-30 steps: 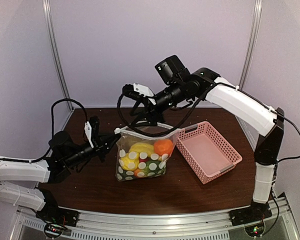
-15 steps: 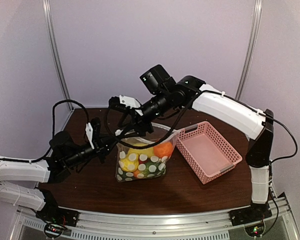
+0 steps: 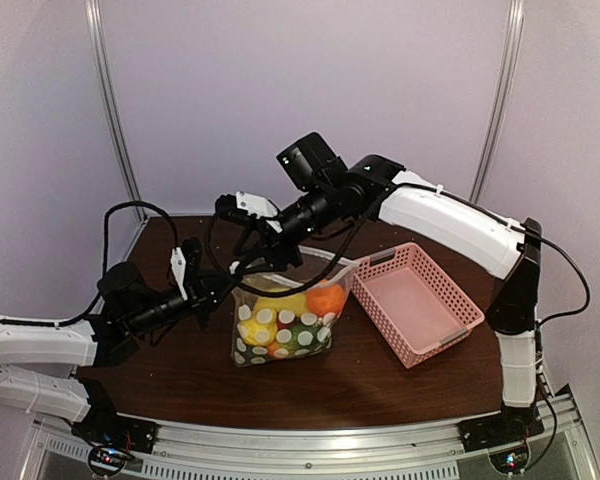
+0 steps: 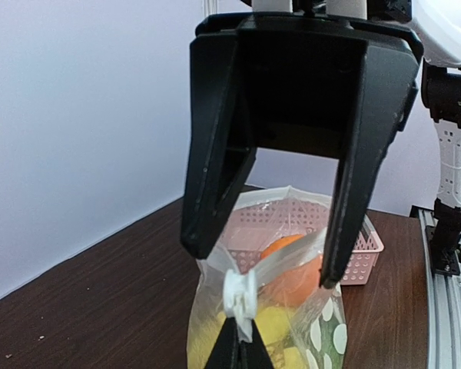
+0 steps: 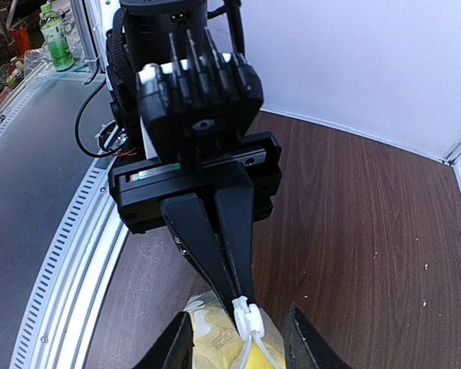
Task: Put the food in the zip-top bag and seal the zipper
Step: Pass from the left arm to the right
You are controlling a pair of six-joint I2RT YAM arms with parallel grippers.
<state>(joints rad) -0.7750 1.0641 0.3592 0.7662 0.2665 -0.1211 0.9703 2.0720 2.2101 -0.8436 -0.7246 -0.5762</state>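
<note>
**Filled zip-top bag (image 3: 280,322) pinched at one end of its zipper (image 4: 292,250), the other arm's fingers open around it**

The clear, white-dotted bag stands upright on the dark wooden bench (image 3: 180,362), left of centre. It holds the food: an orange ball (image 3: 327,298) high on the right side, a yellow lemon (image 3: 282,301) beside it, more yellow lower left, and something green (image 3: 302,336) near the bottom. The dots hide much of the rest. A pink lattice basket (image 3: 450,300) sits just to the right of the bag, its near corner close against the bag's upper right corner.

The left fingers (image 5: 234,292) are pressed together and clamped on the bag's upper left corner, right under the small white slider (image 4: 238,294). From there the zipper strip runs up and away toward the orange ball. Whether the mouth is closed along that strip cannot be told.

The right fingers (image 3: 263,262) reach down over the same corner from above. They stand apart, one on each side of the zipper. The slider lies low between them, just beside the left fingers' tips. From these views it cannot be told whether either right finger touches the strip.

A green bottle (image 5: 55,34) stands well beyond the bench rail, and its label is too small to read.
</note>
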